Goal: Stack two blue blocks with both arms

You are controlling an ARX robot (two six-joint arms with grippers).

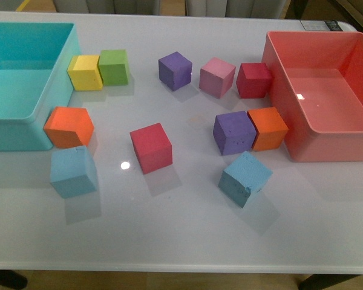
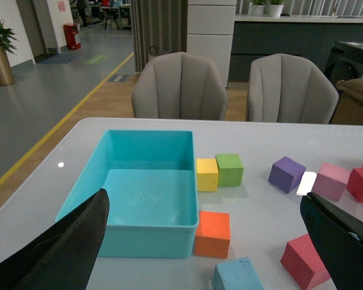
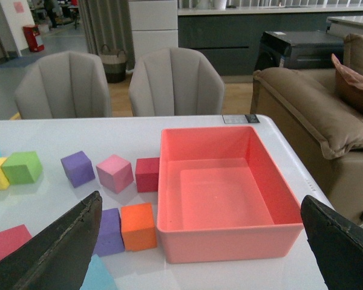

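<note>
Two light-blue blocks lie on the white table in the front view. One blue block (image 1: pixel 73 171) is at the front left, just in front of an orange cube (image 1: pixel 69 126). The darker speckled one (image 1: pixel 244 178) is at the front right, turned at an angle. Neither arm shows in the front view. My left gripper (image 2: pixel 204 199) is open and empty, on the near side of the left blue block (image 2: pixel 237 275). My right gripper (image 3: pixel 201 199) is open and empty, with a corner of the speckled block (image 3: pixel 97 275) beside its finger (image 3: pixel 54 254).
A turquoise bin (image 1: pixel 18 133) stands at the left and a red bin (image 1: pixel 327 145) at the right. Between the blue blocks sits a red cube (image 1: pixel 150 147), with a purple cube (image 1: pixel 233 132) and an orange cube (image 1: pixel 268 128) behind the right blue block. Several more cubes lie further back.
</note>
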